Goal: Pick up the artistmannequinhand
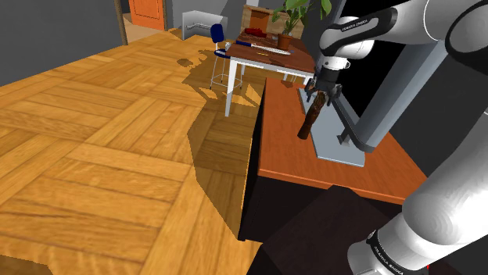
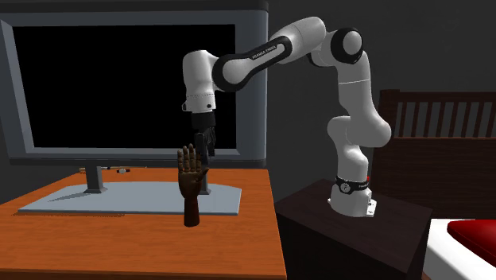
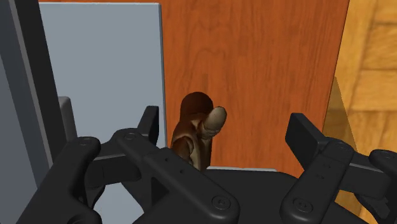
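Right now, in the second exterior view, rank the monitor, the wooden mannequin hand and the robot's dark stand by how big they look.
1. monitor, plainly largest
2. dark stand, cut off by the bottom edge
3. wooden mannequin hand, smallest

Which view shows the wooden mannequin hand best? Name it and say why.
The second exterior view: the mannequin hand stands upright on the desk, seen whole from base to fingertips, the open claw beside its top. The shoulder view shows it dark and narrow under the claw; the wrist view looks down on its top.
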You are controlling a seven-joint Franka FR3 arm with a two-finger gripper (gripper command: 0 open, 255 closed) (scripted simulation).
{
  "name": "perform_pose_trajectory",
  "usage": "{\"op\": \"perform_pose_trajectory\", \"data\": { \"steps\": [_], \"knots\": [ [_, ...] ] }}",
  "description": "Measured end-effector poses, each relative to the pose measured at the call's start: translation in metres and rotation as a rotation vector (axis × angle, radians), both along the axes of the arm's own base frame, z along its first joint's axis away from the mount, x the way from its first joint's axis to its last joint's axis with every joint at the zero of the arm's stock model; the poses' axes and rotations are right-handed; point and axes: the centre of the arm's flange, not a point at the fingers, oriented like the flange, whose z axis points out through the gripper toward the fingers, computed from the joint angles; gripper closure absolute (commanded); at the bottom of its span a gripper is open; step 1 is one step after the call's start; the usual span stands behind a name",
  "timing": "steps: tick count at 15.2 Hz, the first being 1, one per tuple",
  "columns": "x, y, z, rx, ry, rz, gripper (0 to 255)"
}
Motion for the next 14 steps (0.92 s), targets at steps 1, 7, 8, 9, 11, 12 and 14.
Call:
{"op": "perform_pose_trajectory", "data": {
  "steps": [1, 7, 8, 9, 11, 12, 14],
  "knots": [
    [0.001, 0.0, -0.005, 0.0, 0.0, -0.003, 0],
    [0.001, -0.003, -0.033, -0.001, 0.001, -0.006, 255],
    [0.001, -0.002, -0.034, -0.001, 0.001, -0.006, 255],
    [0.001, -0.002, -0.034, -0.001, 0.001, -0.006, 255],
    [0.001, -0.002, -0.034, -0.001, 0.0, -0.006, 255],
    [0.001, -0.002, -0.034, -0.001, 0.0, -0.006, 255],
    [0.001, -0.002, -0.034, -0.001, 0.0, -0.006, 255]
  ]
}}
